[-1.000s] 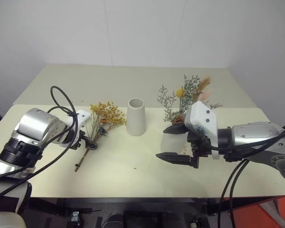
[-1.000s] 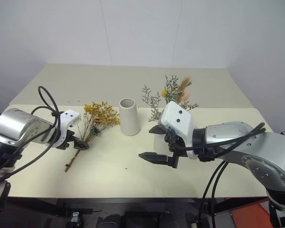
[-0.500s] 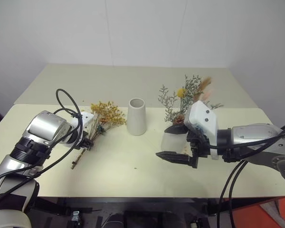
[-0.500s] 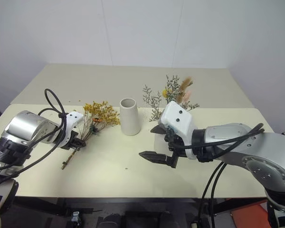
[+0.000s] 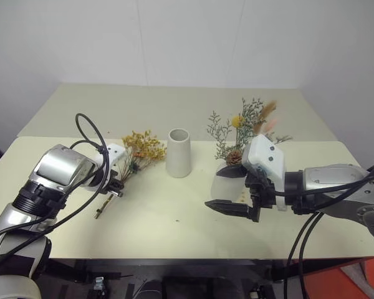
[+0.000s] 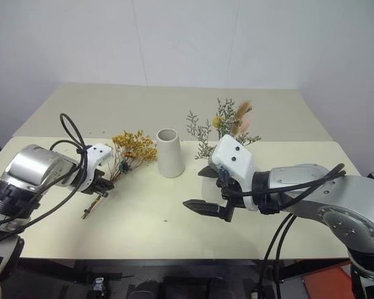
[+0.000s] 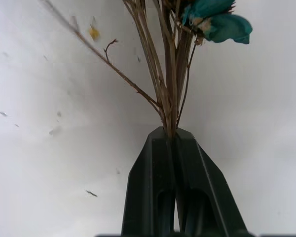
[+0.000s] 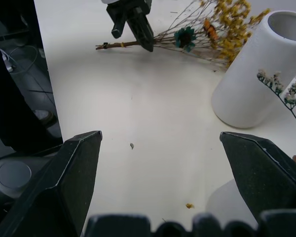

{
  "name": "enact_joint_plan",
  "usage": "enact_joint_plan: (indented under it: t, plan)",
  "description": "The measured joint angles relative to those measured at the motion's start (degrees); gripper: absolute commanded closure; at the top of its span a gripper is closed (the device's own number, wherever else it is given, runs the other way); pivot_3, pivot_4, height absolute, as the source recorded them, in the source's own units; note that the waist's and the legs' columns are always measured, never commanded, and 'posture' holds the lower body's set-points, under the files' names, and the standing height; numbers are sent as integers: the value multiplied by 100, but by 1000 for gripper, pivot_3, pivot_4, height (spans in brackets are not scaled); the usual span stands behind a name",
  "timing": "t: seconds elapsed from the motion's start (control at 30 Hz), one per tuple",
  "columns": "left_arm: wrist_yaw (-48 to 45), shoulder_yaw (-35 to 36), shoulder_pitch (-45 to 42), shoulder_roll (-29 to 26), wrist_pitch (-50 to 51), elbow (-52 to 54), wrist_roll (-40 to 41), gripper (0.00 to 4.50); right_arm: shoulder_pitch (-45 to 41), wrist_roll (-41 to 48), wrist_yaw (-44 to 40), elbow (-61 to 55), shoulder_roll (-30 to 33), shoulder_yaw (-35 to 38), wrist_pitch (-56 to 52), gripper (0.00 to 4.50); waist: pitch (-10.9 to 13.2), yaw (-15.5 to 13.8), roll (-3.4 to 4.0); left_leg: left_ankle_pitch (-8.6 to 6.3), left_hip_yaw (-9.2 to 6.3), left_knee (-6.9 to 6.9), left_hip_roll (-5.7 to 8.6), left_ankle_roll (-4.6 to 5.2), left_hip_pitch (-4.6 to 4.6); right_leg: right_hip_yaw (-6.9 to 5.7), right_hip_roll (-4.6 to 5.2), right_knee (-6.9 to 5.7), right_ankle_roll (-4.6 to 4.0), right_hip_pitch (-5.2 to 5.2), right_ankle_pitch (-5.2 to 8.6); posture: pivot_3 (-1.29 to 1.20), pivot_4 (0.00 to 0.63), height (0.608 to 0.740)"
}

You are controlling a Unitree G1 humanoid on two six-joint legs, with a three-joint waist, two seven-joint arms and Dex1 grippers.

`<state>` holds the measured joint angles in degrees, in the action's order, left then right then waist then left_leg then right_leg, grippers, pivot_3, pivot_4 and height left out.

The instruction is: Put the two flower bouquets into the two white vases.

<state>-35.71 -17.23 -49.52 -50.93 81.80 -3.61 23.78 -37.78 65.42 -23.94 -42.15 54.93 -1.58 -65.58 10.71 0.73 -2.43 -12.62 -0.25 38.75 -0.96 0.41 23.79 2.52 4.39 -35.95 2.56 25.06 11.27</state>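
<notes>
Left tool (image 7: 173,140) is seen clamped tight on the thin brown stems of the yellow-orange bouquet (image 5: 141,148), gripped low on the bundle, near the cut ends, with the blooms fanning away toward the tall tapered vase (image 5: 178,153). In the head views the bunch lies at a shallow slant over the surface (image 5: 168,218), its lower stem tips close to or touching the top, and a small teal flower (image 8: 185,36) is bound in among the stems. The right tool (image 5: 232,190) is held with its jaws spread wide and empty, just in front of the squat vase (image 5: 226,185), which already carries the grey-green bouquet (image 5: 243,129) with its pinecone and pinkish plumes. One bouquet therefore appears placed, and the step in hand is judged to be lifting the yellow bunch and seating it in the tall vase, which stands empty just beside the blooms. For this to go well, the bunch should be raised clear of the surface first, then turned until the stems hang downward, because the grip sits near the stem ends and the flower heads will swing. The cut ends should be brought directly over the wide mouth before being lowered, so that the vase is not nudged or tipped. Release should be left until the stems are well inside the rim. The dried blooms are brittle and should be kept from brushing the vase wall.
</notes>
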Motion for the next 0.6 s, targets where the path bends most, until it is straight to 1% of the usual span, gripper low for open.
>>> enact_joint_plan:
  t: [0.13, 0.27, 0.33, 0.47, 0.53, 0.6]
  plan:
    - [-9, 430, -142, -173, -321, 36, -98, 4451, 62, 0, 43, -8, 5, 28, 0, 0, 0, 10, 0, 0, 0, 0, -1, 0, 2, -1, -1, 0, -1, 3, -1, 0, 150, 740]
    - [7, 1118, -343, -235, -840, 46, -134, 4451, 209, 9, 74, -75, 32, 190, 1, 0, 0, 4, 0, 0, 0, 0, 0, 0, 2, 0, 1, 1, -1, 2, -1, 0, 150, 740]
    - [80, 1692, -374, -5, -1162, 37, -87, 4451, 316, 13, 108, -131, 49, 284, 2, 0, 0, -5, 0, 0, 1, 2, 0, 0, 3, -1, 2, 2, 0, 1, -2, 0, 150, 740]
    - [231, 2796, -380, 756, -1932, 44, 216, 4451, 529, 19, 190, -267, 52, 461, 13, 0, -1, -28, -1, 0, 1, 9, 1, 0, 4, -2, 3, 2, 2, -3, -5, 0, 150, 740]
    - [282, 3168, -379, 1204, -2538, 49, 355, 4451, 602, 18, 298, -314, 49, 490, 14, 0, -1, -29, -2, 0, 1, 11, 1, 0, 4, -1, 3, 2, -1, -4, -8, 0, 150, 740]
    - [183, 3281, -379, 1460, -2957, 32, 495, 4451, 680, 18, 376, -364, 46, 499, 14, 0, -1, -26, -3, 0, 1, 10, 1, 0, 4, 0, 2, 2, -2, -4, -10, 0, 150, 740]
